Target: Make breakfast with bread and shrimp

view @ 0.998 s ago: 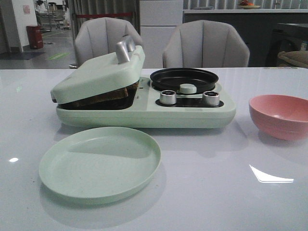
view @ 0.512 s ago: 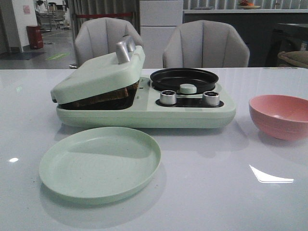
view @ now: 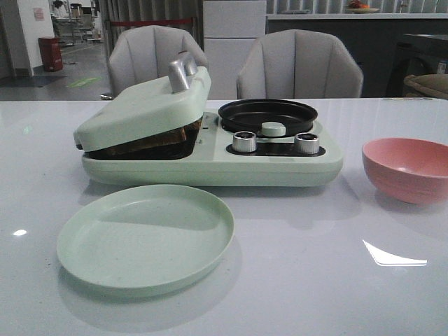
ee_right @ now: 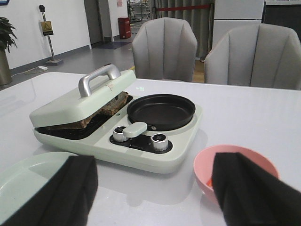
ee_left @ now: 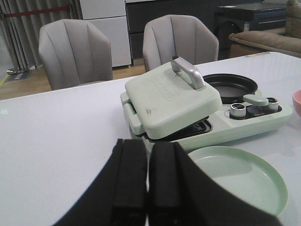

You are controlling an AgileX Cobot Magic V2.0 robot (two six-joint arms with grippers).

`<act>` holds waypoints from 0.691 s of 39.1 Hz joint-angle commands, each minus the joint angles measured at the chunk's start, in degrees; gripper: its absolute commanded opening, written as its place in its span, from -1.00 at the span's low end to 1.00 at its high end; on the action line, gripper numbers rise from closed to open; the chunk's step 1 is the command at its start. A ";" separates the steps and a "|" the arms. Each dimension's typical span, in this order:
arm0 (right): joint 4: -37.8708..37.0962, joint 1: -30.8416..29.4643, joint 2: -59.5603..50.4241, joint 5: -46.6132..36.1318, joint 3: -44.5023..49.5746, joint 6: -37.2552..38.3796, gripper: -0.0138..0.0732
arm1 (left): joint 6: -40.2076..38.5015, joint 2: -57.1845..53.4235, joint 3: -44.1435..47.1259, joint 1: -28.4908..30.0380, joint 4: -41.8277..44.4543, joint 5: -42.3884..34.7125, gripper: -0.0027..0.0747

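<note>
The bread (view: 157, 138) lies in the sandwich press of a pale green breakfast maker (view: 210, 164), with the lid (view: 143, 108) resting tilted on it; its brown crust also shows in the right wrist view (ee_right: 107, 104). Of the shrimp, only an orange sliver (ee_right: 209, 182) shows inside the pink bowl (ee_right: 207, 165), beside one right finger. My left gripper (ee_left: 147, 142) is shut with nothing between its fingers, short of the press. My right gripper (ee_right: 155, 162) is open and empty, in front of the maker. Neither gripper appears in the front view.
A black round pan (view: 267, 115) and two metal knobs (view: 244, 141) sit on the maker's right half. A pale green plate (view: 91, 245) lies in front of it, and the pink bowl (view: 406, 168) stands to the right. Two grey chairs (view: 299, 64) stand behind the table.
</note>
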 commanded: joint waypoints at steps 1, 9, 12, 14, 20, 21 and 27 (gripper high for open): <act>-0.17 -0.20 0.51 -4.67 -1.54 -0.20 0.70 | -0.70 0.64 -1.31 0.10 -0.56 -4.99 -0.63; -1.34 -0.20 0.51 -4.93 -1.54 -0.35 0.70 | -0.70 0.64 -1.31 0.10 -0.56 -4.99 -0.64; -2.17 -0.20 0.62 -8.51 -1.54 -0.35 0.70 | -0.70 0.64 -1.31 0.10 -0.56 -4.99 -0.64; -2.25 -0.20 0.85 -12.63 -1.60 -0.35 0.70 | -0.70 0.64 -1.31 0.10 -0.56 -4.99 -0.64; -2.19 -0.20 3.30 -12.66 -5.78 -0.35 0.70 | -0.70 0.64 -1.31 0.10 -0.56 -4.99 -0.64; -2.19 -0.20 4.08 -11.14 -6.76 -0.35 0.70 | -0.70 0.64 -1.31 0.10 -0.56 -4.99 -0.64; -2.19 -0.20 11.05 -1.74 -12.21 -0.35 0.70 | -0.70 0.64 -1.31 0.10 -0.56 -4.99 -0.64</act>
